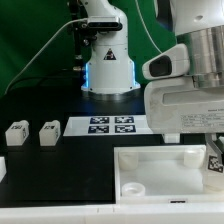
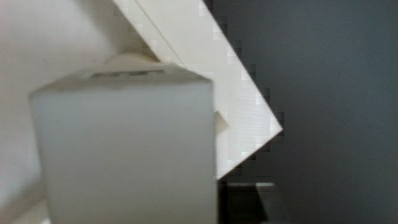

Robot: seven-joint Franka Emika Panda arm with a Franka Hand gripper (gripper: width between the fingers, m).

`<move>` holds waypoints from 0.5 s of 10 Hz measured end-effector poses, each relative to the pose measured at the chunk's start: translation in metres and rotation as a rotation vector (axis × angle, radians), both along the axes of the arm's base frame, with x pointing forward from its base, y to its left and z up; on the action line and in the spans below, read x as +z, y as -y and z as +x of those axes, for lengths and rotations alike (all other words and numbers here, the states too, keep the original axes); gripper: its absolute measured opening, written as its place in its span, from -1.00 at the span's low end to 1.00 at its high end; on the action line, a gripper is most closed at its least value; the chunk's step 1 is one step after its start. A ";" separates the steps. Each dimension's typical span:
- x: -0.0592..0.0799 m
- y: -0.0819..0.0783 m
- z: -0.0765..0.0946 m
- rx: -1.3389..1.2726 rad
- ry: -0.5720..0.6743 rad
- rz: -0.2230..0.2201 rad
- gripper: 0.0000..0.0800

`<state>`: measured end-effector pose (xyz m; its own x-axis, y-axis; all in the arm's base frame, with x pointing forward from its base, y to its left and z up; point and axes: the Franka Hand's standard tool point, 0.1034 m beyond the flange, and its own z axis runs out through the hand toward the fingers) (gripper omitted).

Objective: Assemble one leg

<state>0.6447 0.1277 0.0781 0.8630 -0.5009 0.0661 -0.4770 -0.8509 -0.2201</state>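
Note:
My gripper (image 1: 212, 150) hangs at the exterior view's right, over the right end of the large white board with round holes (image 1: 150, 168). It is shut on a leg (image 1: 215, 157), whose black-and-white tag shows just below the hand. In the wrist view this leg (image 2: 125, 140) fills the near field as a pale upright block, with one dark finger (image 2: 249, 202) against its side. The board's corner (image 2: 196, 60) lies behind it. Two more legs (image 1: 17, 133) (image 1: 49, 133) stand side by side on the black table at the exterior view's left.
The marker board (image 1: 110, 125) lies flat in front of the arm's base (image 1: 108, 70). A small white part (image 1: 2, 168) shows at the left edge. A green backdrop stands behind.

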 end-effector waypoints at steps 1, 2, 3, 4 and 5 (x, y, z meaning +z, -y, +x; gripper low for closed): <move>0.003 0.002 0.001 0.184 0.025 -0.049 -0.75; 0.008 0.001 0.003 0.362 0.054 -0.105 -0.33; 0.011 -0.005 0.002 0.544 0.086 -0.168 0.14; 0.008 -0.009 -0.002 0.700 0.118 -0.214 0.44; 0.001 -0.012 -0.010 0.838 0.131 -0.246 0.44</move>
